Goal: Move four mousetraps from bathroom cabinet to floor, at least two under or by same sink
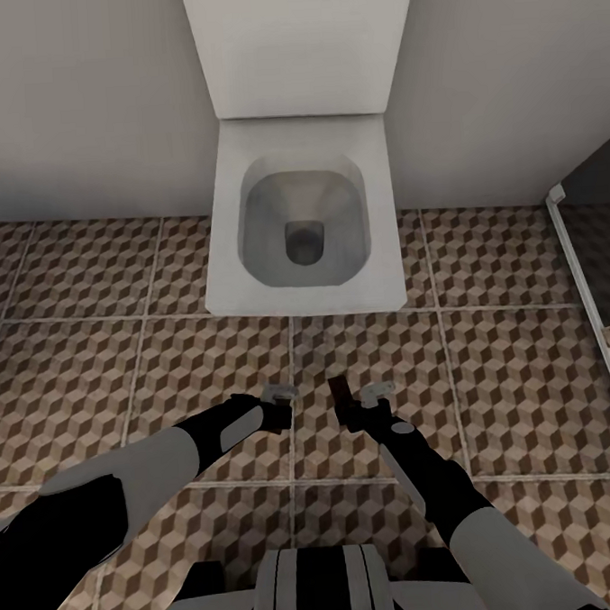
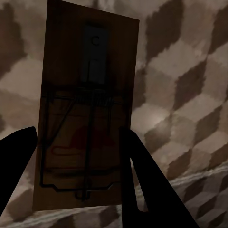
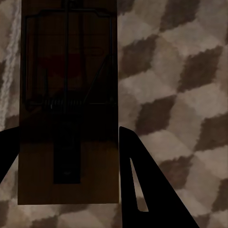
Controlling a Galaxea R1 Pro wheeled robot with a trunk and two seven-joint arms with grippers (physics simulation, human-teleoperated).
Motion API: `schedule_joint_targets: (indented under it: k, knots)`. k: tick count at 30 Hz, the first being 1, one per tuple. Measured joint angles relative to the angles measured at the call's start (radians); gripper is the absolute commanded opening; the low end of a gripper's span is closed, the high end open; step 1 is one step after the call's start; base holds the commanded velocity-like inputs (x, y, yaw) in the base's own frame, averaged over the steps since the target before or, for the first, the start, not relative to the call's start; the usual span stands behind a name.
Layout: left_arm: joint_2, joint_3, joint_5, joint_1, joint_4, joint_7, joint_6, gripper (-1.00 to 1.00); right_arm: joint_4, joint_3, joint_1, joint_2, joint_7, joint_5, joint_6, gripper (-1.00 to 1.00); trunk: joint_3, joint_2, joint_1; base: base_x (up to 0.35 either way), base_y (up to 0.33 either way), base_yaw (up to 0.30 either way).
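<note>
Two mousetraps: one is pinched in each claw, both held low over the bathroom floor (image 1: 87,291) in front of the toilet (image 1: 301,206).
Left claw (image 1: 276,399): closed on a mousetrap (image 2: 88,114); in the left wrist view its dark fingers (image 2: 142,185) press the slab's two long edges.
Left trap axis: its long side runs along the fingers, the small metal plate end pointing away from the claw and the wire frame end nearest the wrist.
Right claw (image 1: 365,399): gripping the other mousetrap (image 1: 339,393); in the head view it is a thin reddish-brown sliver, long axis toward 12 o'clock, at the toilet.
Right trap up close: the right wrist view shows this mousetrap (image 3: 69,102) face-on (wire frame at the far end, plate end between the fingers (image 3: 142,190)).
Head view adds: toilet at 12 o'clock, both arms reaching from 6 o'clock, a shower panel edge (image 1: 587,270) at 3 o'clock.
Wrist views add: the wire, spring and red mark on each slab, which the head view is too small to show.
Floor: cube-pattern tiles lie behind both traps.
</note>
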Motion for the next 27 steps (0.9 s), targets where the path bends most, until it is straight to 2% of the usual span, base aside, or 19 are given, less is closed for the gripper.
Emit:
schedule_joint_targets:
  k: [7, 19, 27]
  knots:
    - [0.000, 0.000, 0.000, 0.000, 0.000, 0.000, 0.001, -1.00, 0.000, 0.000, 0.000, 0.000, 0.000, 0.000, 0.000, -1.00, 0.000, 0.000, 0.000, 0.018, 0.000, 0.000]
    - [0.000, 0.000, 0.000, 0.000, 0.000, -0.001, 0.001, -1.00, 0.000, 0.000, 0.000, 0.000, 0.000, 0.000, 0.000, -1.00, 0.000, 0.000, 0.000, 0.277, 0.053, 0.000]
    - [0.000, 0.000, 0.000, 0.000, 0.000, 0.000, 0.001, -1.00, 0.000, 0.000, 0.000, 0.000, 0.000, 0.000, 0.000, -1.00, 0.000, 0.000, 0.000, 0.055, 0.010, 0.000]
